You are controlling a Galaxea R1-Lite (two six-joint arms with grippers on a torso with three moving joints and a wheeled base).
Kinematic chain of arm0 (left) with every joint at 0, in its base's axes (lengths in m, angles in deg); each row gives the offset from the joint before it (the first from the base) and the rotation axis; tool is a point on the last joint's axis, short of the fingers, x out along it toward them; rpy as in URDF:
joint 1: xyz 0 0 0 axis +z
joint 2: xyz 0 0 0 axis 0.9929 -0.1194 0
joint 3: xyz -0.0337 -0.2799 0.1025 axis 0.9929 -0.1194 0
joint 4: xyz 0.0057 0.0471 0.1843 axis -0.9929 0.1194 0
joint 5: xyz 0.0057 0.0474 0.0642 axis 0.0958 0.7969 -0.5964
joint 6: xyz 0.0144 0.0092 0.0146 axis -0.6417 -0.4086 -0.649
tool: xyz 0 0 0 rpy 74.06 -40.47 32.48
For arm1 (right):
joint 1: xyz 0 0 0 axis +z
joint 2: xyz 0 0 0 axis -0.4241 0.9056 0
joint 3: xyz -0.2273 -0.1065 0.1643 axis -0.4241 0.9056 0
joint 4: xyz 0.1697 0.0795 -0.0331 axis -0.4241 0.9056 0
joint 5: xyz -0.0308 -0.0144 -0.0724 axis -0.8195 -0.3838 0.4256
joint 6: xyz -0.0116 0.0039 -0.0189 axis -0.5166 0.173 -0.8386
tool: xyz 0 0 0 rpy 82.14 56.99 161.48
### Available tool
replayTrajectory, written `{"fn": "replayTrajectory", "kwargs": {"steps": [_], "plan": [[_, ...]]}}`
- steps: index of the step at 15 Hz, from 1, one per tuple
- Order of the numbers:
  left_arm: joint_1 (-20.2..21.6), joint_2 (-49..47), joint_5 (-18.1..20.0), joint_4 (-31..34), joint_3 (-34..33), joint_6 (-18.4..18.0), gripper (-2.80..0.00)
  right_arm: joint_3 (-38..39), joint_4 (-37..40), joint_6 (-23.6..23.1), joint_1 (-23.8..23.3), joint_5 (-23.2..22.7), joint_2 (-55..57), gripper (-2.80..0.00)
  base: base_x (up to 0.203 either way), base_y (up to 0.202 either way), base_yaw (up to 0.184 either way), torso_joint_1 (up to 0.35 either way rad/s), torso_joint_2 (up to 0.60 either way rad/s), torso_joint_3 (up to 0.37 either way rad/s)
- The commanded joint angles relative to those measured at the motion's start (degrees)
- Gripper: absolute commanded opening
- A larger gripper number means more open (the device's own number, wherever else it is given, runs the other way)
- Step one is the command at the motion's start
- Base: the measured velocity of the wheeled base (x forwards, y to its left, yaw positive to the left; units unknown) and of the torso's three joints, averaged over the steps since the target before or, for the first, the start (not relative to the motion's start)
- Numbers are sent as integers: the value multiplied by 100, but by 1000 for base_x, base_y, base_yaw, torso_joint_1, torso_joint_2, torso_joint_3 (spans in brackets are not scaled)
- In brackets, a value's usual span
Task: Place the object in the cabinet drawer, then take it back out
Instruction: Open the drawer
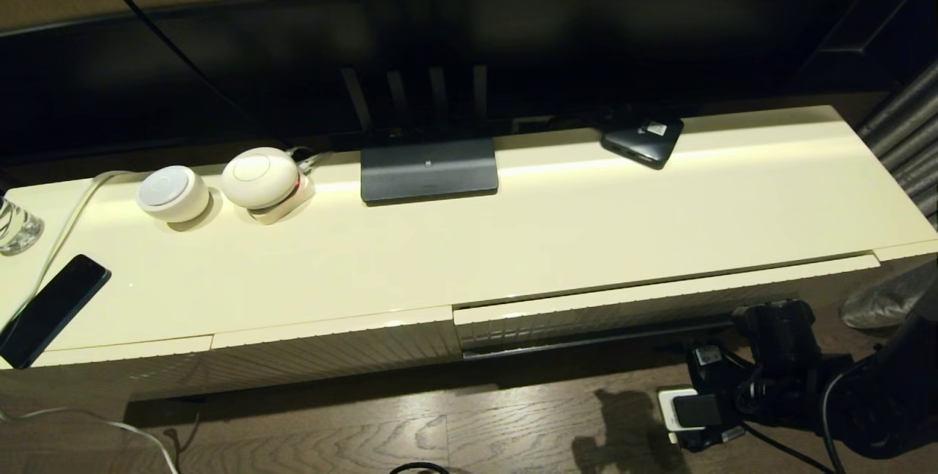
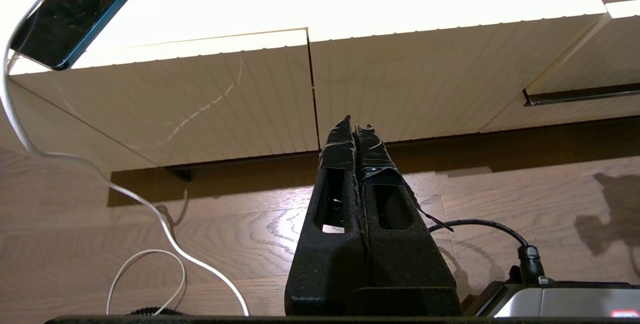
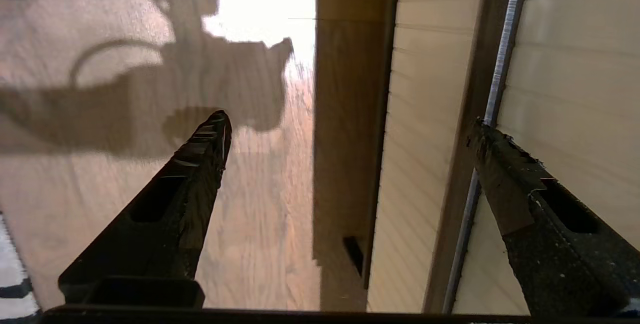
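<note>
The black umbrella is out of view in every frame. The cabinet drawer (image 1: 659, 305) is the ribbed cream panel at the cabinet's front right. It stands slightly out from the front, with a thin gap at its top edge, and its inside is hidden. My right gripper (image 3: 350, 122) is open, low in front of the drawer (image 3: 565, 63), with nothing between its fingers. One fingertip (image 3: 482, 136) lies by the dark gap along the drawer's lower edge. The right arm (image 1: 780, 331) shows just below the drawer's right part. My left gripper (image 2: 355, 123) is shut and empty, low over the floor before the left panels.
On the cabinet top (image 1: 586, 239) lie a flat black phone (image 1: 51, 309), two white round devices (image 1: 174, 193), a black router (image 1: 429, 170), a black labelled box (image 1: 643, 138) and a glass (image 1: 15, 225). A white cable (image 2: 150, 204) loops on the wooden floor. Grey fabric (image 1: 883, 302) lies at the right.
</note>
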Motion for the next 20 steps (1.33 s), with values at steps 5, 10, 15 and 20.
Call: {"fn": "replayTrajectory", "kwargs": {"steps": [5,10,15,20], "plan": [[2,-7,-1,7,-18,1,-280,-238,-52,-51,-70,28,298,0,0,0,0,0,0,0],[2,-7,-1,-1,-18,1,-280,-478,-78,-51,-103,70,408,0,0,0,0,0,0,0],[2,-7,-1,-1,-18,1,-280,-655,-78,-51,-112,95,437,0,0,0,0,0,0,0],[2,-7,-1,-1,-18,1,-280,-789,-78,-60,-112,116,573,0,0,0,0,0,0,0]]}}
